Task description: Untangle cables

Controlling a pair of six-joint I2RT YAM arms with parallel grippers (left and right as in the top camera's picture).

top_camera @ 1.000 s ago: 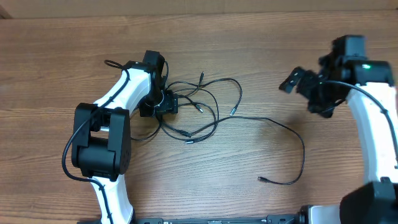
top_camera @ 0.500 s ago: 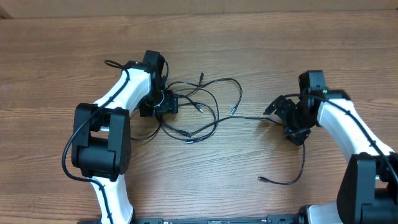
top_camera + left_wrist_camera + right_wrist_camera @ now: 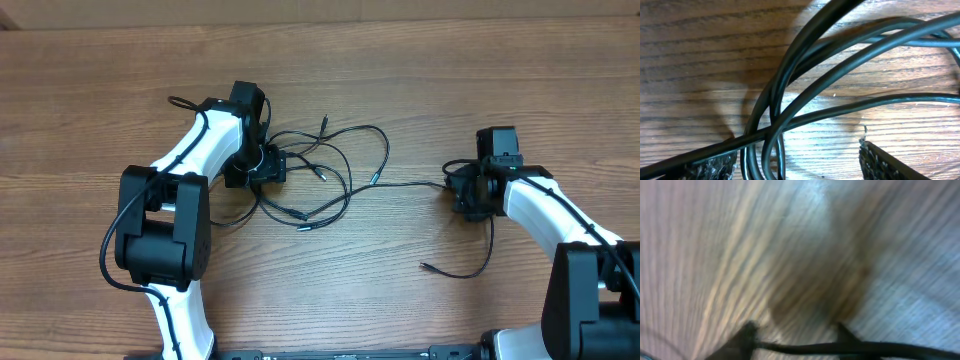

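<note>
left wrist view: the left jaws stand wide apart, with strands of the cables (image 3: 805, 102) crossing on the wooden surface (image 3: 690, 50) between them, none pinched. right wrist view, blurred: a single cord (image 3: 805, 346) runs across the tips of the right jaws; i cannot tell whether they clamp it. overhead: the tangle lies by the left jaws, and the single cord trails past the right jaws.

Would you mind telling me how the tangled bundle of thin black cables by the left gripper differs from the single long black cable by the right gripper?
The tangled bundle of thin black cables crosses itself in overlapping loops; the single long black cable runs as one open curve. The bundle lies at the left gripper, the single cable at the right gripper. Both are thin, black and on the wooden table.
</note>
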